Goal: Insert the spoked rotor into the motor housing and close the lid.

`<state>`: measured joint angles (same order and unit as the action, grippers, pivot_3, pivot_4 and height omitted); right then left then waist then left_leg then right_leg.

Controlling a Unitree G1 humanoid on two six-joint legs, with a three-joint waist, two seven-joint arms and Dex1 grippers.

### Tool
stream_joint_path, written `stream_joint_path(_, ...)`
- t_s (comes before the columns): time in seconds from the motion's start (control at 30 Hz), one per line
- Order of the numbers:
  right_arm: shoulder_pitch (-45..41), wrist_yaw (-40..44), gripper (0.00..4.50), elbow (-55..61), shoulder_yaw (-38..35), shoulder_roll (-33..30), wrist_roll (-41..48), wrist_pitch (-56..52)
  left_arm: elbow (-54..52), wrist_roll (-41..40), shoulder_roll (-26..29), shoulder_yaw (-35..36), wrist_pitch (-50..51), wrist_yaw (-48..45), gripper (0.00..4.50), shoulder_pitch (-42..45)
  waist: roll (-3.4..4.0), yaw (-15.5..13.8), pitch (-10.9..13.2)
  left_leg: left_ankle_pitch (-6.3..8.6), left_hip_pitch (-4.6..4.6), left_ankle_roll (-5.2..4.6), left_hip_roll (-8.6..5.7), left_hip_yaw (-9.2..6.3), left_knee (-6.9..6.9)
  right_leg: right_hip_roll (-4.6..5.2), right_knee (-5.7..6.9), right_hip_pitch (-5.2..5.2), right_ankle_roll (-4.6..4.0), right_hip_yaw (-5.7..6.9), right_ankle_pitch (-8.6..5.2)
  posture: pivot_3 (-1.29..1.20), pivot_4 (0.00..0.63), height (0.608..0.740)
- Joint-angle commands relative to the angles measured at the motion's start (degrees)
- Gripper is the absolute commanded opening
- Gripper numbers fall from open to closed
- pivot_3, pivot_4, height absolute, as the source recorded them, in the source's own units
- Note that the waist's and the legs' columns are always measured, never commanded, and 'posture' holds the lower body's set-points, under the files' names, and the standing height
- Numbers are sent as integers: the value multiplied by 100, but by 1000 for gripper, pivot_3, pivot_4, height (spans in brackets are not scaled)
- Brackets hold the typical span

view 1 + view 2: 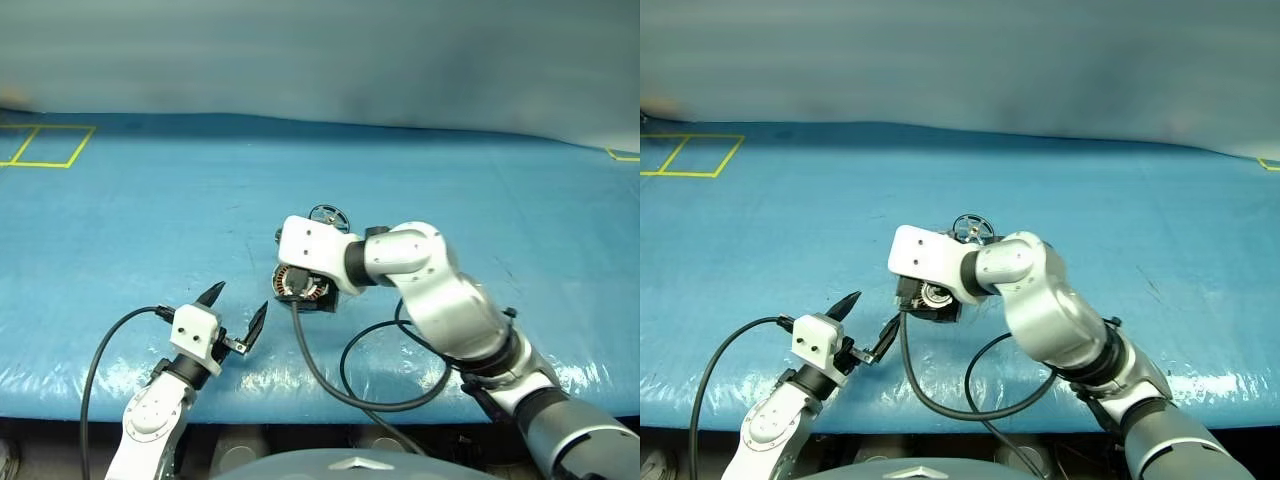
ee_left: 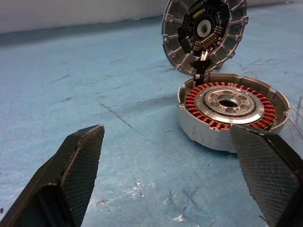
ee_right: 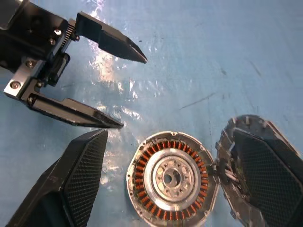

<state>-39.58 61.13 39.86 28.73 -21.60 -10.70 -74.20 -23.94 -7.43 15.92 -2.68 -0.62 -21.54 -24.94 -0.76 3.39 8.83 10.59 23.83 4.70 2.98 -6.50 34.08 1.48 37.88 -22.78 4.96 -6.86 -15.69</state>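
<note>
My left pincer [image 1: 238, 308] hangs low over the blue table [image 1: 120, 220], its two black fingers spread wide and holding nothing. Just ahead of it and a little to its right sits the motor housing [image 2: 232, 111], copper windings ringing its own silver hub; what looks to me like the spoked rotor [image 2: 229, 102] lies behind the housing and lid, not yet seated. The lid [image 2: 204, 34] stands tilted up at the housing's far edge, joined to it by short wires, its inner face turned toward me.

My right pincer [image 3: 180, 179] is poised directly above the housing, its fingers wide apart and empty too, one on each side of the windings.

As I judge it, the risk lies in the closing: a push off-centre could tip the lid sideways, pinch those wires under the rim, or slide the unsteadied housing across the slick sheet.
</note>
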Motion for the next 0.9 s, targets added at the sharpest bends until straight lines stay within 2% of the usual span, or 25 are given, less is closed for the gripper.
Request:
stream_joint_path(0.03, 688, -330, 4433, 336, -710, -206, 401, 60, -192, -99, 74, 69, 48, -80, 4500, 53, -1, 5, 1, 1, 2, -1, 0, 1, 0, 0, -1, 5, 0, -1, 0, 0, 150, 740)
stream_joint_path(0.13, 1699, -1251, 4433, 75, -1293, 39, 379, 813, -292, -145, 116, 83, 161, -108, 4500, 98, 1, 13, 4, 1, 5, -1, 2, 4, -8, -1, 5, 6, -3, 0, -2, 0, 150, 740)
stream_joint_path(0.23, 2412, -2495, 4433, -534, -1916, 1014, 369, 1426, -365, -200, 147, 95, 301, -152, 4500, 147, 2, 75, 6, 1, 3, -1, 7, 11, -9, -5, 13, 0, -2, -5, -1, 0, 150, 740)
stream_joint_path(0.37, 2834, -3868, 4433, -1732, -2135, 1879, 251, 2840, -424, -210, 176, 43, 444, -169, 4500, 230, -1, 102, 8, -1, -2, 2, 8, 13, -1, -5, 21, 4, -2, -8, -1, 0, 150, 740)
stream_joint_path(0.6, 2668, -4533, 4433, -3229, -2280, 2446, 635, 4092, -514, -216, 236, 65, 566, -170, 4500, 293, 3, 104, 11, -1, -1, 2, 7, 14, -2, -4, 20, 5, -2, -10, 0, 0, 150, 740)
stream_joint_path(0.87, 2466, -4844, 4433, -4582, -1916, 2387, 404, 4903, -656, -184, 219, 6, 704, -105, 4500, 288, 6, 118, 13, -1, -5, 1, 7, 14, -11, -5, 19, 7, -3, -10, 0, 0, 150, 740)
stream_joint_path(0.9, 2448, -4899, 4262, -4708, -1883, 2361, 361, 4976, -660, -180, 218, 1, 714, -98, 4500, 293, 6, 119, 12, -1, -7, 1, 7, 13, -9, -5, 19, 10, -3, -10, 0, 0, 150, 740)
